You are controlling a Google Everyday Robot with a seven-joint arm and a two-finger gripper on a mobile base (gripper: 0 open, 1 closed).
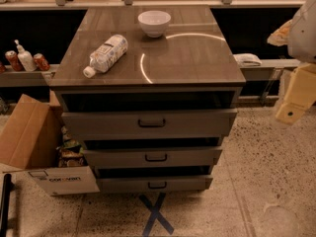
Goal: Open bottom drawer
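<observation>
Sitting lowest in stack, bottom drawer (153, 183) shows slim front, seemingly ajar, small black handle (157, 185) running horizontal, close to floor (256, 181). End effector (292, 105) hangs well right and higher, off counter (197, 58) corner; whether open or closed, cannot tell. Reach would go down-left. Cardboard box (34, 147) crowds left side; room in front and right.

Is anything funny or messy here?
The bottle lies on its side on the cabinet top, not standing. All three drawers look slightly pulled out, including the bottom drawer. The gripper hangs at the right, away from them.
</observation>
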